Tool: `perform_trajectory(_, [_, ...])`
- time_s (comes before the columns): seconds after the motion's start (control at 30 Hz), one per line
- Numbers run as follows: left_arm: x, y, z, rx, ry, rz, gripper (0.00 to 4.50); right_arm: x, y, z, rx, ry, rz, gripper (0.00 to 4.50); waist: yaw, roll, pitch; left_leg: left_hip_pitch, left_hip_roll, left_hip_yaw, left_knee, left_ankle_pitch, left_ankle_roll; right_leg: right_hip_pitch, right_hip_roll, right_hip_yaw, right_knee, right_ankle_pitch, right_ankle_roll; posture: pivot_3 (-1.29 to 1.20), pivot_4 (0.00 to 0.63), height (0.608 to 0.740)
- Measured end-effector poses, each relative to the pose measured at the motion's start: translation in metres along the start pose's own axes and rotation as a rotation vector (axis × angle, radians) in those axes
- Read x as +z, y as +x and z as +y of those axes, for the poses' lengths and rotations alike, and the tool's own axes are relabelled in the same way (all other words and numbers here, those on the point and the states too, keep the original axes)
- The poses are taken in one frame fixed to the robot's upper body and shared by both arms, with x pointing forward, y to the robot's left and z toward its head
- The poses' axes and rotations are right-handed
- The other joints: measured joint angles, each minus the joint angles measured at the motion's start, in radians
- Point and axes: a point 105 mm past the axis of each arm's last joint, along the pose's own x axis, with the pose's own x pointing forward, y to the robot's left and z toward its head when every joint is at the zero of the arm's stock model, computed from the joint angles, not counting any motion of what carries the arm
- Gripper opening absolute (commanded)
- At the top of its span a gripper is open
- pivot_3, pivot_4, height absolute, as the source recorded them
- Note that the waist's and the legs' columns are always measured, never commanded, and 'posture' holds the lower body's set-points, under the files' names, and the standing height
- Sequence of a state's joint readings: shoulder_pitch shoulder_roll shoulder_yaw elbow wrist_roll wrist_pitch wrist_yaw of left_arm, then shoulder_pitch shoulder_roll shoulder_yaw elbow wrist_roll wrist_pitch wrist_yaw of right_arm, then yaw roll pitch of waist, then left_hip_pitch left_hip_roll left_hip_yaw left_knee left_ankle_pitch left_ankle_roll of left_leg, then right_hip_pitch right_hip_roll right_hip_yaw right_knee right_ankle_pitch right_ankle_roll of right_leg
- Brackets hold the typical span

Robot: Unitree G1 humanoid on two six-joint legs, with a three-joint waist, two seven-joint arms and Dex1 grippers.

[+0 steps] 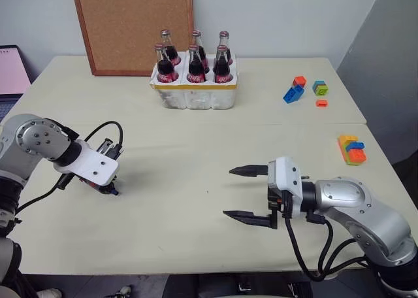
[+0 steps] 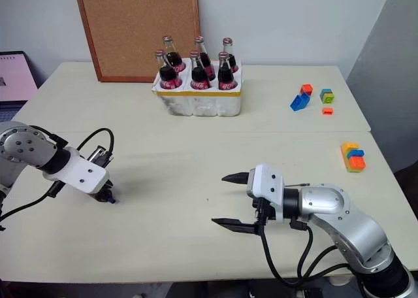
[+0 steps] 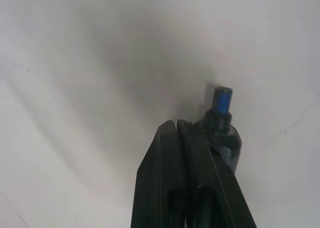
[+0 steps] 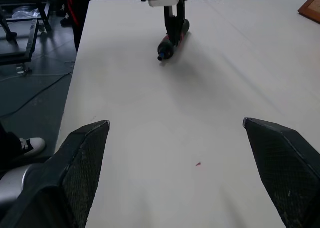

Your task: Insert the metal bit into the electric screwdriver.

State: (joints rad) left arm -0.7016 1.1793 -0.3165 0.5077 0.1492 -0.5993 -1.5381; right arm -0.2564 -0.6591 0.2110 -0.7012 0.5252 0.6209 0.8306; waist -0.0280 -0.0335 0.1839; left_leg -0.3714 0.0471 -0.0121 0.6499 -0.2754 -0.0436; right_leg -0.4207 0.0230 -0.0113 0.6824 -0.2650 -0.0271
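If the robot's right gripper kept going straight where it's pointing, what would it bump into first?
Probably the screwdriver beneath the left gripper. The right gripper points across bare table towards it, though depth is hard to judge.

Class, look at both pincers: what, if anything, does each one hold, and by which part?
The left pincer is shut on nothing, above the electric screwdriver with the blue-tipped nose. The right pincer is open and holds nothing.
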Motion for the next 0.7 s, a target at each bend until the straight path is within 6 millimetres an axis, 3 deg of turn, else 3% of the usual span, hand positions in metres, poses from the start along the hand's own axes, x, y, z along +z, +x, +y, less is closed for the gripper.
perform_trajectory(0.27, [0.007, -0.001, 0.004, 0.043, -0.069, -0.070, 0.03, -0.001, -0.006, -0.002, -0.004, -0.006, 0.014, 4.50, 0.001, 0.000, 0.000, 0.000, 0.000, -0.001, 0.000, 0.000, 0.000, 0.000, 0.000, 0.000, 0.000, 0.000, 0.000, 0.00, 0.150, 0.740])
perform_trajectory(0.43, [0.017, -0.022, 0.019, 0.163, -0.097, -0.090, 0.91, -0.003, -0.010, -0.001, 0.020, -0.002, 0.029, 4.50, -0.001, 0.000, 0.000, -0.001, 0.000, 0.000, 0.001, 0.000, 0.000, 0.000, 0.000, 0.000, 0.000, 0.000, 0.000, 0.00, 0.150, 0.740])
perform_trajectory(0.7, [0.014, -0.032, -0.024, -0.022, -0.058, 0.046, 2.60, -0.004, -0.020, -0.005, 0.076, 0.002, 0.064, 4.50, -0.001, 0.000, 0.000, 0.003, 0.000, 0.001, 0.000, 0.000, 0.000, 0.001, 0.000, 0.001, 0.001, 0.000, 0.000, 0.00, 0.150, 0.740])
